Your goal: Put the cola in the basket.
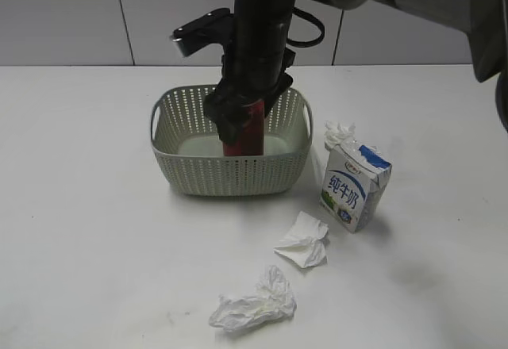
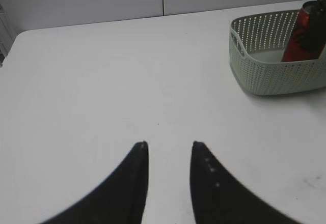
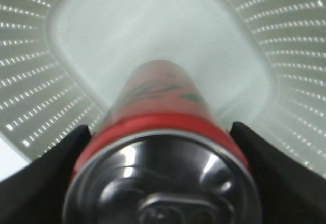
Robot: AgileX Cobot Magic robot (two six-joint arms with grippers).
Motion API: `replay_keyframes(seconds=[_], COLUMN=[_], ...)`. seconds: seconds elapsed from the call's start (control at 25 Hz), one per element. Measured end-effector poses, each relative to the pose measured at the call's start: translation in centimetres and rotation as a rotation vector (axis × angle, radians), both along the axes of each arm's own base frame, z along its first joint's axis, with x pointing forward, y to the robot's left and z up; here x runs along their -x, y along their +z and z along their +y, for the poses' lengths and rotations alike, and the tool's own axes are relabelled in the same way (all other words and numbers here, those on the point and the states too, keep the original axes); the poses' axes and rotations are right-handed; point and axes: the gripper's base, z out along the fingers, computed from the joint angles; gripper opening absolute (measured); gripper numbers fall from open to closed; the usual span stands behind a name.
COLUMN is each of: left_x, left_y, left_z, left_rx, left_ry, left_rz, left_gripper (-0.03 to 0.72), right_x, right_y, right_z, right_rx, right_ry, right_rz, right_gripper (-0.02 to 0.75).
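The cola [image 1: 245, 133] stood upright inside the basket [image 1: 176, 170], its lower end at or just above the floor; the near wall hid the base, so I could not tell if it had touched down. From my right wrist view the silver top [image 3: 163, 183] sat square between my fingers [image 3: 43, 175], can body pointing straight down onto the pale floor, about mid-basket.

Step in hand, as I judged it: release. To do it well I needed the base flat on the floor before opening, then to part the jaws evenly and lift straight up, since a tall slim can tips easily.

My right gripper [image 1: 238, 111] was closed on the can's upper part, one finger on each side. My left gripper [image 2: 168, 147] hung over bare table [image 2: 91, 81], fingers slightly apart, holding nothing, well clear of the basket.

The milk carton [image 1: 354, 188] and crumpled tissues [image 1: 254, 303] lay outside the basket.
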Motion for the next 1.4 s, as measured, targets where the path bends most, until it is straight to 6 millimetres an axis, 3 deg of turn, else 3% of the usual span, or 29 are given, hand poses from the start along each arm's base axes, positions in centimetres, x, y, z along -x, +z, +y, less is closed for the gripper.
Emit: replay_keyframes(seconds=[0.28,0.4,0.56,0.8,1.04,1.28,1.4], left_x=[0.0,0.0,0.0,0.0,0.0,0.0,0.0], left_y=[0.0,0.0,0.0,0.0,0.0,0.0,0.0], left_z=[0.0,0.0,0.0,0.0,0.0,0.0,0.0], left_rx=[0.0,0.0,0.0,0.0,0.0,0.0,0.0], left_ry=[0.0,0.0,0.0,0.0,0.0,0.0,0.0], left_rz=[0.0,0.0,0.0,0.0,0.0,0.0,0.0], left_gripper=[0.229,0.229,0.229,0.229,0.229,0.229,0.229], right_x=[-0.3,-0.8,-2.4,-5.0,-6.5,-4.4,-2.3], right_y=[2.3,4.7,8.1,11.5,13.3,14.9,15.6], right_z=[0.2,-0.2,-2.5,-8.0,-16.4,-24.6,-26.6], right_rx=[-0.057,-0.118,-0.205,-0.239,-0.247,-0.203,-0.175], right_ry=[-0.089,-0.173,-0.33,-0.495,-0.682,-0.838,-0.841], right_rz=[-0.03,-0.06,-0.108,-0.196,-0.201,-0.196,-0.195], right_gripper=[0.636,0.636,0.636,0.631,0.611,0.594,0.593])
